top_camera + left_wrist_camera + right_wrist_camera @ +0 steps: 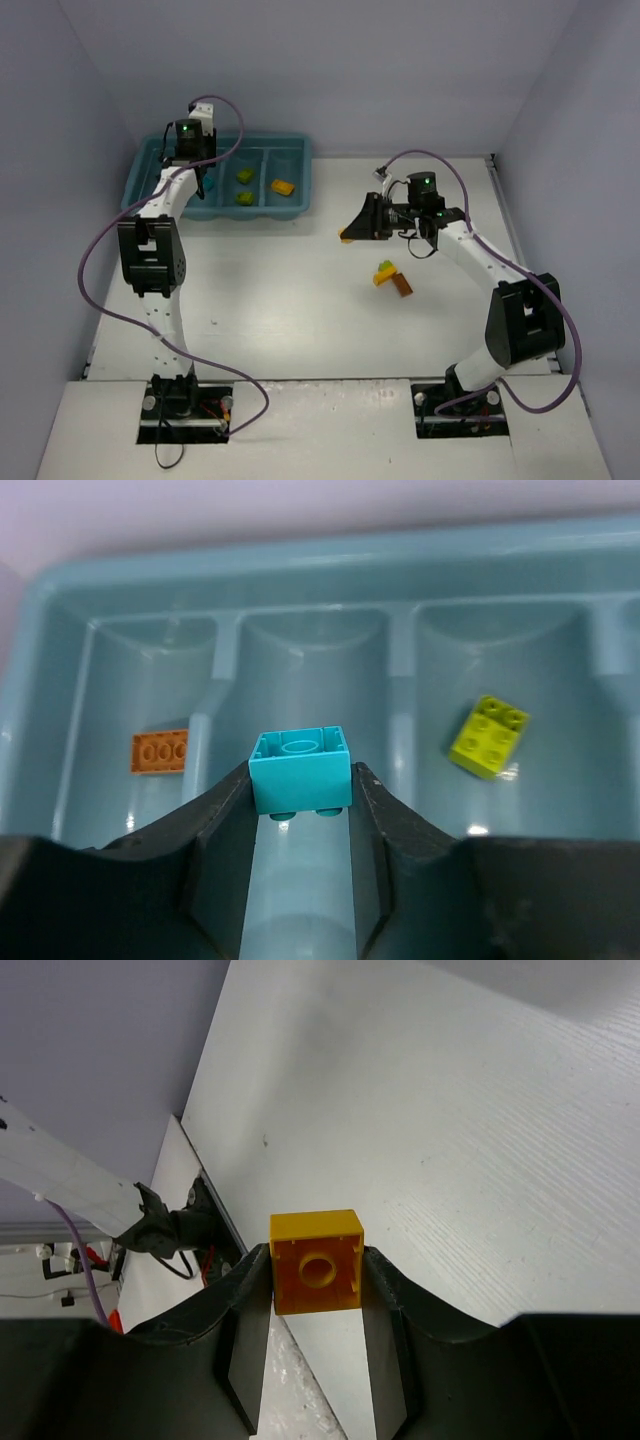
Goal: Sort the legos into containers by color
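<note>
A teal lego (pixel 300 772) is pinched between the fingers of my left gripper (pixel 300 785), which is shut on it above the second compartment of the teal-blue tray (pixel 300 555). A brown-orange lego (pixel 160 751) lies in the compartment to the left and a lime green one (pixel 489 736) in the compartment to the right. In the top view the left gripper (pixel 204 155) hangs over the tray's left half (pixel 300 205). My right gripper (pixel 350 232) is shut on a yellow lego (pixel 317 1261) above the table, right of the tray.
Two lime green legos (pixel 244 176) (pixel 243 198) and a yellow-orange one (pixel 282 186) lie in the tray's right compartments. On the table below the right gripper, a green-and-yellow lego stack (pixel 384 271) sits next to a brown lego (pixel 403 285). Walls close in on three sides.
</note>
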